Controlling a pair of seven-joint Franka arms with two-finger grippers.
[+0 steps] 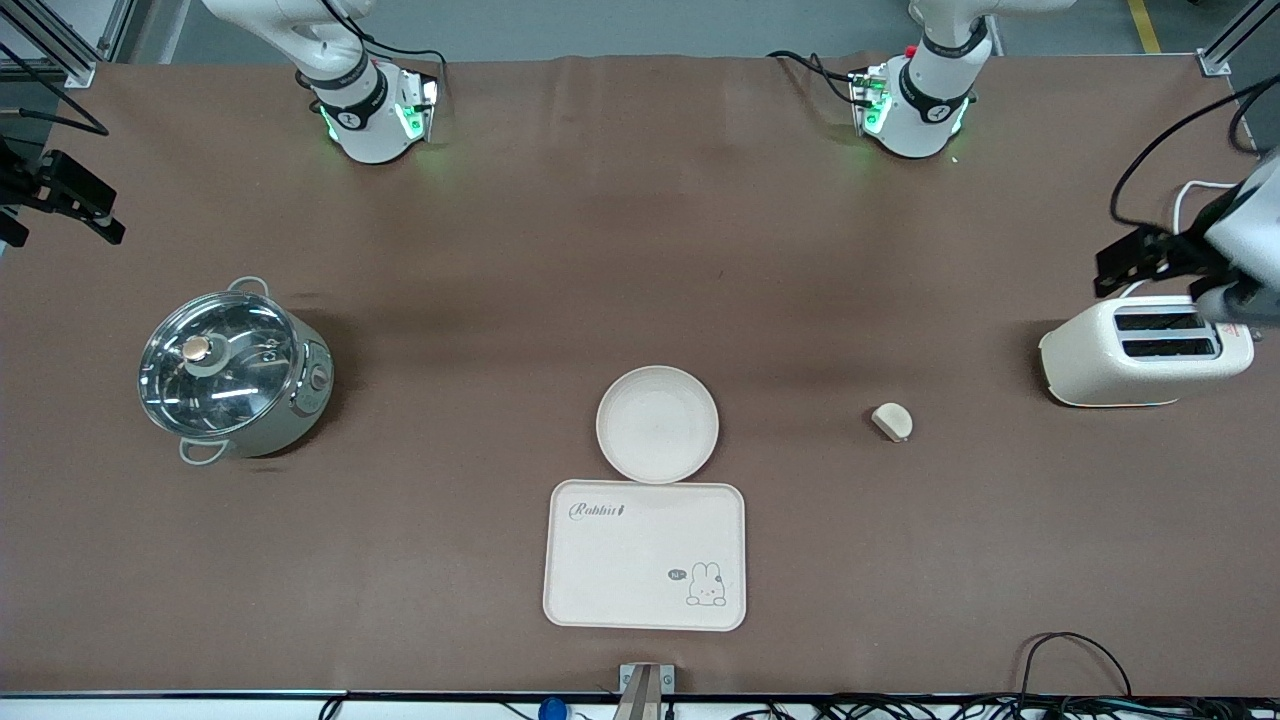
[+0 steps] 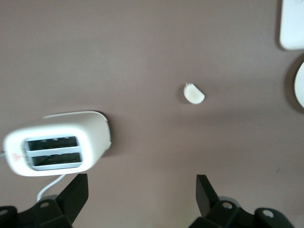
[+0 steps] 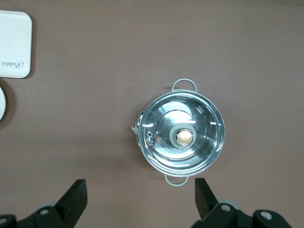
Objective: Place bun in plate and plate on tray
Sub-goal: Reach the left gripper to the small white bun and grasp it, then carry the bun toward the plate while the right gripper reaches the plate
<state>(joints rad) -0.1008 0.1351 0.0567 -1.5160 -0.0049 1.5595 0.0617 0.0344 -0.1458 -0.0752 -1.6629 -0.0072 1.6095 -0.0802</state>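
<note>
The bun (image 1: 892, 421) lies on the brown table between the plate and a toaster; it also shows in the left wrist view (image 2: 194, 93). The round cream plate (image 1: 657, 423) is empty and rests against the tray's edge, farther from the front camera than the tray. The cream Rabbit tray (image 1: 645, 556) is empty near the front edge. My left gripper (image 1: 1140, 262) (image 2: 141, 194) is open and empty, up in the air beside the toaster. My right gripper (image 1: 60, 195) (image 3: 140, 197) is open and empty, high near the pot at the right arm's end.
A white two-slot toaster (image 1: 1145, 352) (image 2: 57, 149) stands at the left arm's end. A steel pot with a glass lid (image 1: 232, 370) (image 3: 180, 135) stands at the right arm's end. Tray corners show in both wrist views (image 2: 292, 23) (image 3: 14, 45).
</note>
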